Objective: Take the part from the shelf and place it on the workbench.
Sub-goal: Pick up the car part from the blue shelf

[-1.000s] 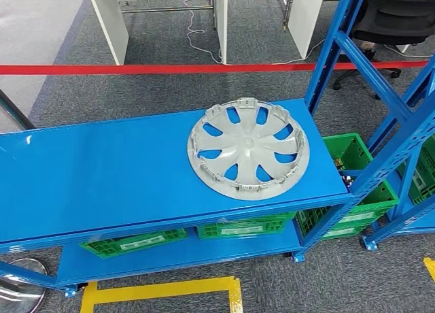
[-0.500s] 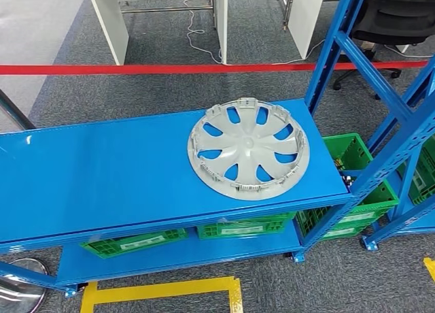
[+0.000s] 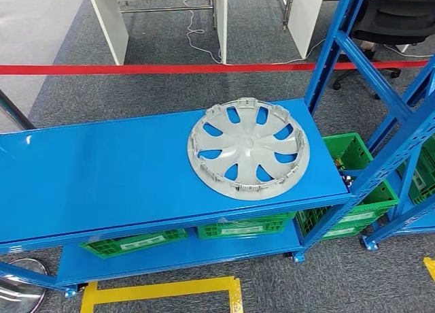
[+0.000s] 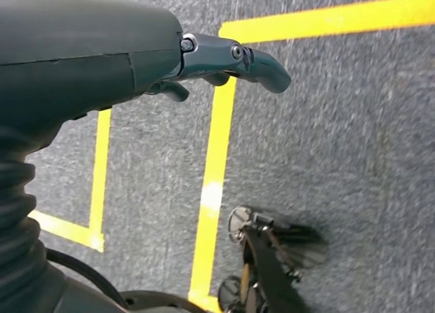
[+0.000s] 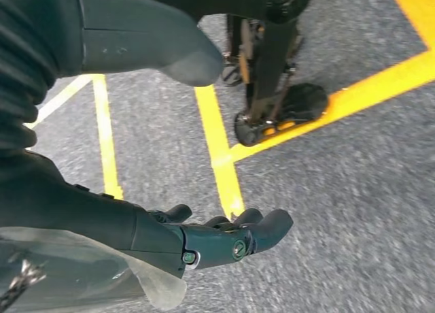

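Note:
A grey wheel cover (image 3: 249,148) lies flat, ribbed side up, on the right part of the blue shelf top (image 3: 102,177) in the head view. My left hand (image 4: 153,54) hangs over grey carpet in the left wrist view, fingers stretched out and holding nothing. In the right wrist view my right hand (image 5: 169,143) also hangs above the floor, thumb and fingers apart with nothing between them.
Green crates (image 3: 359,184) sit on the lower shelf and under the frame at right. Blue uprights (image 3: 333,47) rise at the shelf's right end. A red tape line (image 3: 153,69) runs behind the shelf. Yellow floor markings (image 3: 164,289) lie in front.

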You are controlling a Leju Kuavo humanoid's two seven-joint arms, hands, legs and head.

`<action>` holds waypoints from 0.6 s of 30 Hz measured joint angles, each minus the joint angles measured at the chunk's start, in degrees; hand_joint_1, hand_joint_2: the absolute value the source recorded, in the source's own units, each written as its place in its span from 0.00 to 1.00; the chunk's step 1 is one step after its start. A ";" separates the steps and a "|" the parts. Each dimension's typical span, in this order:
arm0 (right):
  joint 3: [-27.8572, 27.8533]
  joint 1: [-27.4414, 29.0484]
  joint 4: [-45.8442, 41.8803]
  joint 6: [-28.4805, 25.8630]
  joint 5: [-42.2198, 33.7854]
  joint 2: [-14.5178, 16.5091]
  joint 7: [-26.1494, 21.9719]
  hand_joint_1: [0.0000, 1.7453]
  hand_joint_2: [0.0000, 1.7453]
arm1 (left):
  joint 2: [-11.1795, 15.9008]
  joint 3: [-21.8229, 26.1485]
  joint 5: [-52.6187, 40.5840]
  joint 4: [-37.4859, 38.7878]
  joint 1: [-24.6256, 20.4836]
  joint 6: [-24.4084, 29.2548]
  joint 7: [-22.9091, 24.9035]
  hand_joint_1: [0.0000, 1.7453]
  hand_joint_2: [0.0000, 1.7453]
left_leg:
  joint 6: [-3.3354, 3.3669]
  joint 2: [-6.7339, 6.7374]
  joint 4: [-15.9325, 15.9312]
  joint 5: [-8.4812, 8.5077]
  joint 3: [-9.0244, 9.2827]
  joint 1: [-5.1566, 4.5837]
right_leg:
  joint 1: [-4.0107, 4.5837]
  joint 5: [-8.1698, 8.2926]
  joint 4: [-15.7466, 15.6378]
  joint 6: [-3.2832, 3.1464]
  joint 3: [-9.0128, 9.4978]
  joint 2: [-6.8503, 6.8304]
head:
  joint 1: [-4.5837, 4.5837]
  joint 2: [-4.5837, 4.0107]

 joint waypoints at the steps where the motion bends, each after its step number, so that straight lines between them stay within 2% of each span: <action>1: -1.56 -0.27 0.03 -0.22 1.00 0.20 -0.80 0.00 0.00 | -0.17 0.60 -0.30 0.17 -0.17 0.61 -0.48 0.00 0.00 | 0.00 0.00 0.00 0.00 0.00 0.00 | 0.00 0.00 0.00 0.00 0.00 0.00 | 0.00 0.00; 8: -10.42 -1.55 -3.14 -1.48 4.48 2.45 -7.76 0.00 0.00 | -1.68 5.73 -2.61 1.49 -1.52 5.02 -4.23 0.00 0.00 | 0.00 0.00 0.01 0.00 0.01 -0.01 | -0.01 0.01 0.00 0.01 0.01 0.00 | 0.00 0.00; 18: -13.94 -0.81 -17.40 -4.37 1.40 6.98 -16.98 0.00 0.00 | -3.61 12.89 -6.33 3.01 -3.08 10.02 -9.24 0.00 0.00 | 0.00 0.00 0.03 0.00 0.08 -0.01 | -0.01 0.01 0.00 0.01 -0.02 0.01 | 0.00 0.00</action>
